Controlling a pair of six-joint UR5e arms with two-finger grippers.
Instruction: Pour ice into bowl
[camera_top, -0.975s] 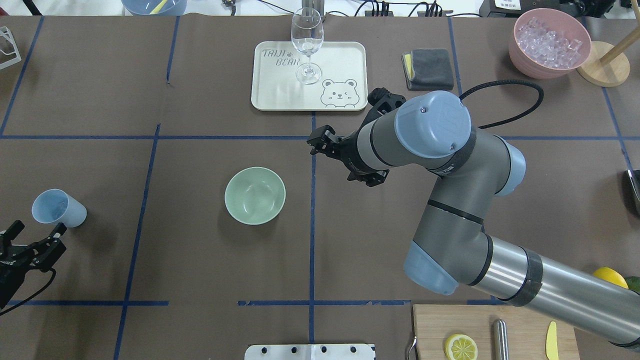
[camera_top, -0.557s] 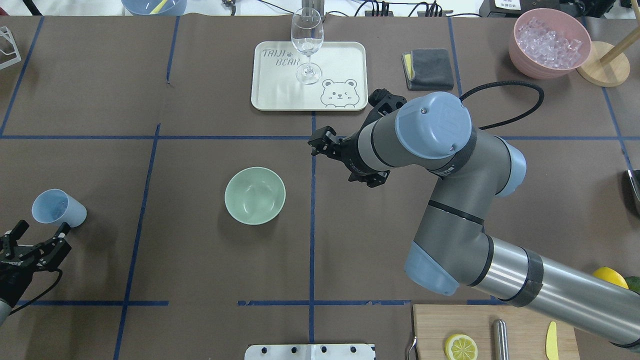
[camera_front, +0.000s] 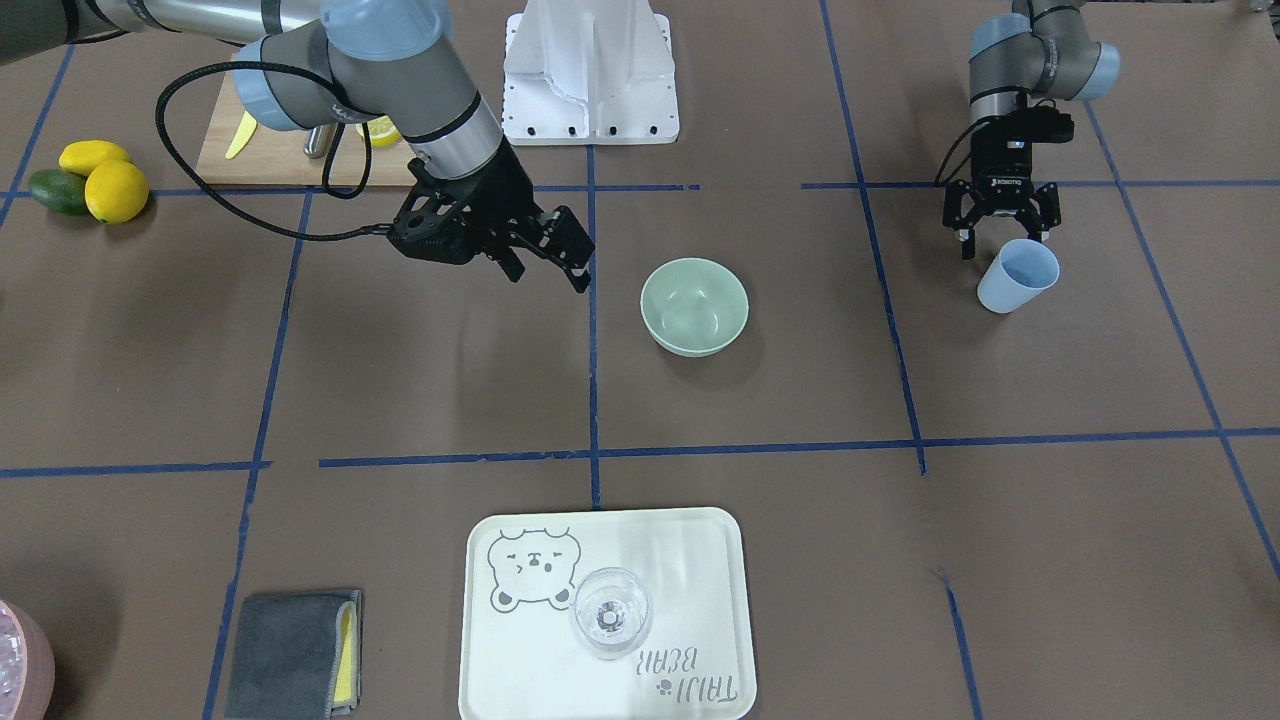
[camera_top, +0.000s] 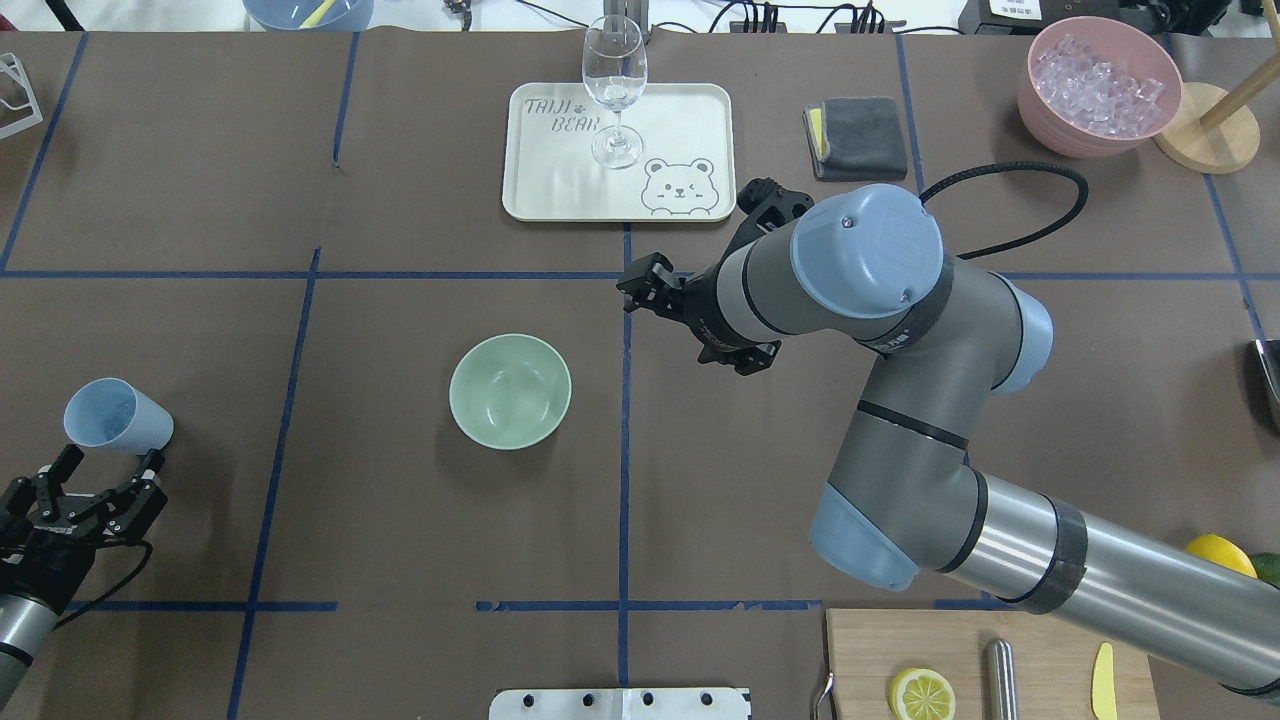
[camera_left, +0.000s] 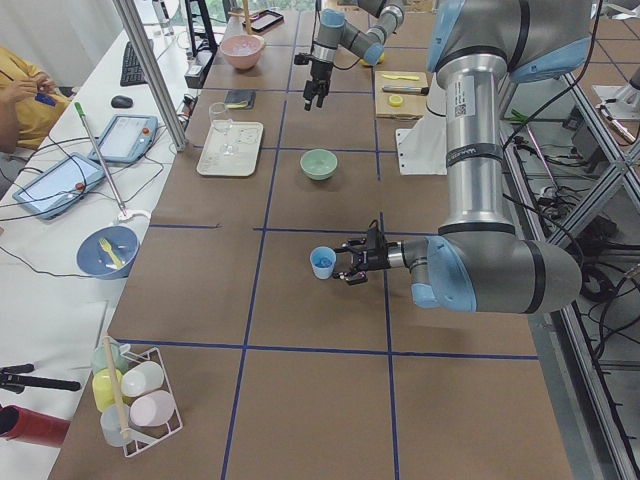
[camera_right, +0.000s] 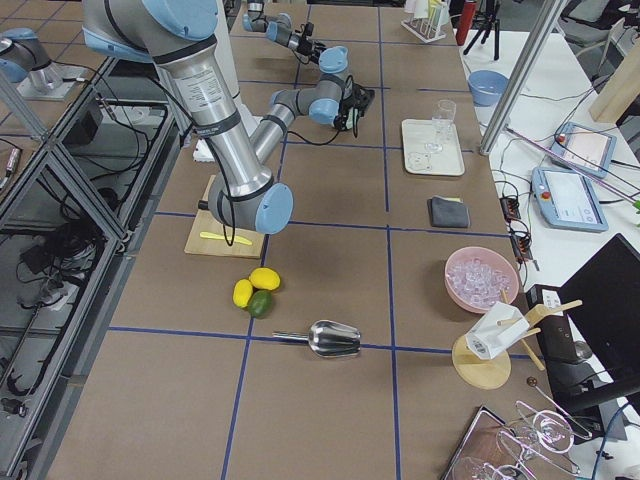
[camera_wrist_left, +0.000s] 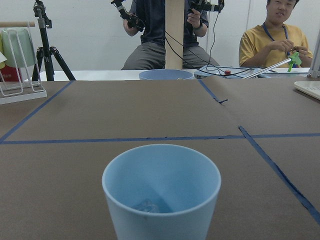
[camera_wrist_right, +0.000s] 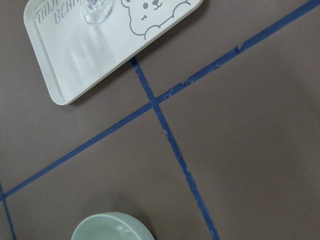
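Mint-green and glossy, the bowl (camera_top: 510, 391) sits upright near the middle of the brown paper-covered table (camera_top: 400, 520), which is marked into squares with blue tape. The ice (camera_wrist_left: 146, 205) is well apart from it, a small clear cube lying at the bottom of the blue cup (camera_top: 115, 415), which stands upright toward the robot's left end of the table. The left tool (camera_top: 108, 463) hovers just behind the cup on the robot's side, level with it, its two fingers spread wide and touching nothing; the wrist camera looks straight over the cup's rim. The right tool (camera_front: 548, 265) hangs above the table beside the bowl on the robot's right, tilted down toward the far side, with its fingers apart and holding nothing. Beyond it a cream tray (camera_top: 530, 190) printed with a bear carries an upright wine glass (camera_top: 614, 90). A folded grey cloth (camera_top: 862, 136) lies to the tray's right, and farther along stands a pink bowl (camera_top: 1040, 120) heaped with clear cubes (camera_top: 1098, 78).
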